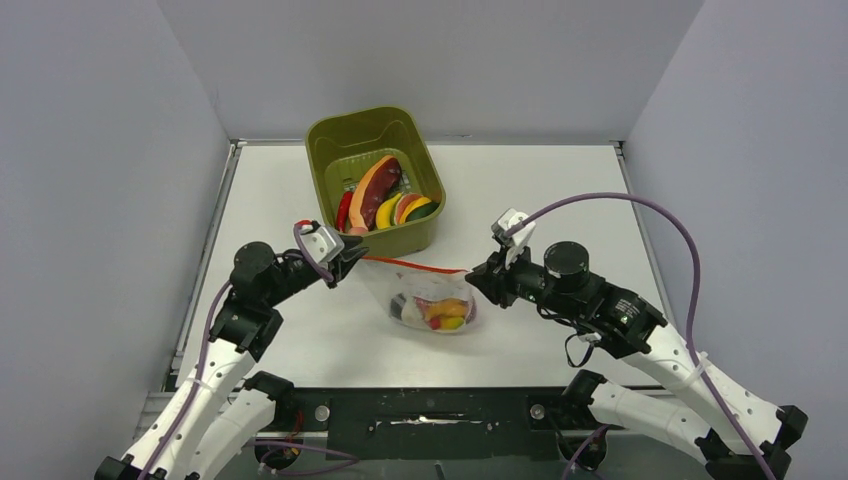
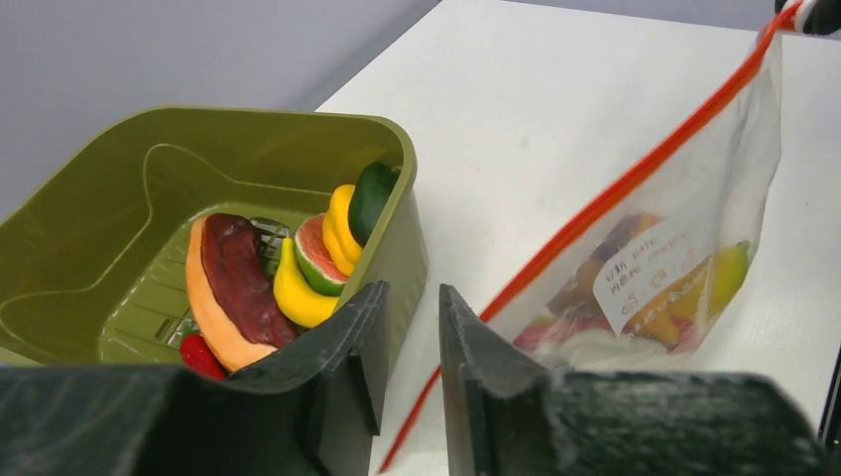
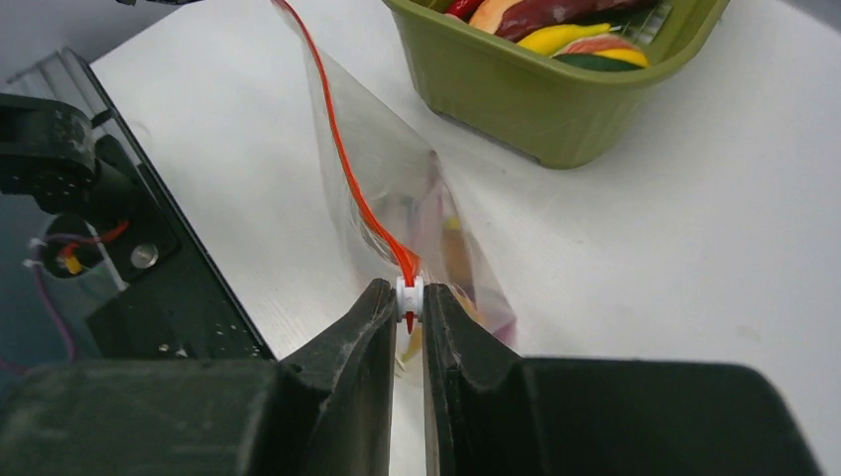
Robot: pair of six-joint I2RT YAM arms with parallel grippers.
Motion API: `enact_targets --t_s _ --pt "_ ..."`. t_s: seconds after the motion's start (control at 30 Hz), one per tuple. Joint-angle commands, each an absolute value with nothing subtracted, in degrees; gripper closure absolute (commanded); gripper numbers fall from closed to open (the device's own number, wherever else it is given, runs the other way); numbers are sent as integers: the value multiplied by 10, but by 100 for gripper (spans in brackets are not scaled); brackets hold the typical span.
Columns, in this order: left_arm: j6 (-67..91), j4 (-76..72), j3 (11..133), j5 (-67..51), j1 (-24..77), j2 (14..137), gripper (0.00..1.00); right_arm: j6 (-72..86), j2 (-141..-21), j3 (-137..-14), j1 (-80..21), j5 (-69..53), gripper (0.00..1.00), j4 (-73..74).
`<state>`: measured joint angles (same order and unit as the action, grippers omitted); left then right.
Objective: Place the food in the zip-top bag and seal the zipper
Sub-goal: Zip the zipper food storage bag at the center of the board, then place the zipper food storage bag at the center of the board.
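The right gripper [image 1: 480,282] was clamped tight on the white slider [image 3: 410,296] at one end of the zipper [image 2: 635,178], while the left gripper [image 2: 412,293] stood narrowly parted at the other end; whether it pinched the strip could not be told. The zip-top bag [image 1: 430,300] hung taut between them just above the table [image 1: 560,190], with some food [image 1: 440,312] inside and more [image 1: 385,195] in the green bin [image 1: 330,140]. This looked like the sealing step, and the next move likely called for letting go of the bag.
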<state>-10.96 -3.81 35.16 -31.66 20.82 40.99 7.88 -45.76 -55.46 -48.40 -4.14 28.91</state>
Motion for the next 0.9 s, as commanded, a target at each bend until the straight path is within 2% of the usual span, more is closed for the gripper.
enact_targets --t_s 0.0,0.13,0.43,0.63,0.77,0.87 --pt "-96 -85 354 -332 204 411 73 235 -459 -550 -482 -34 100 227" --pt "-93 -87 357 -322 204 413 60 312 -473 -557 -481 15 100 256" --pt "-86 -90 363 -309 206 410 56 384 -490 -545 -436 269 100 334" --pt "-89 -79 365 -302 210 410 54 372 -520 -522 -333 240 100 350" --pt "-77 -88 353 -299 211 409 52 422 -540 -492 -249 232 100 363" --pt "-64 -94 341 -289 211 408 46 458 -559 -477 -207 233 100 377"
